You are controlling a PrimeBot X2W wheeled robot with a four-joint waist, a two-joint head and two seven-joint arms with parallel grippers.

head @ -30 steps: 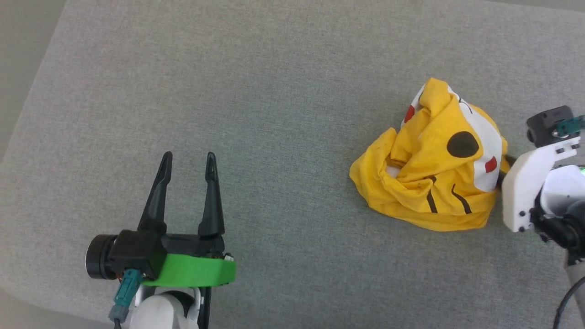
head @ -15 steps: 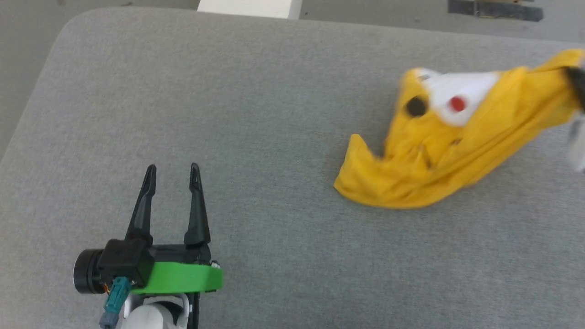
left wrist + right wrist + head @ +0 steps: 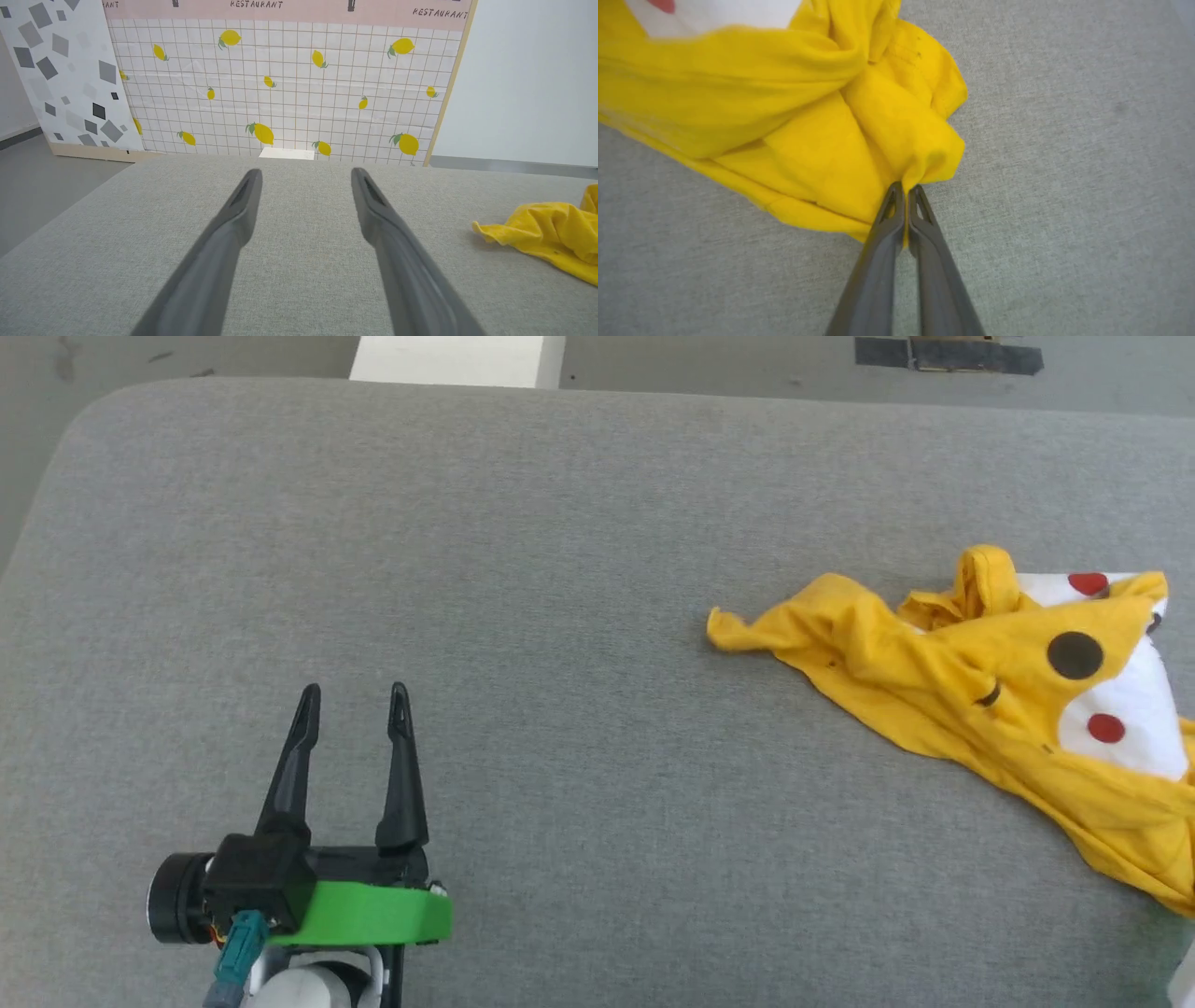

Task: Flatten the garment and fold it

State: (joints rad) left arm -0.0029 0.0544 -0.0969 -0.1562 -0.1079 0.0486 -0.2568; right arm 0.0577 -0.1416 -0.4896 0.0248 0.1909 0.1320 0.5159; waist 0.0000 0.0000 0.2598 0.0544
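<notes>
The yellow shirt [image 3: 980,681] lies on the right side of the gray soft top [image 3: 467,569], and its low end runs off the head view's edge (folds hide part of the white face). It stretches long and thin, with its pointy tip to the left, slanting down to the right. The right gripper [image 3: 906,189] pinches a bunched fold of it tight; the left gripper [image 3: 355,689] is spread wide, holding nothing.
</notes>
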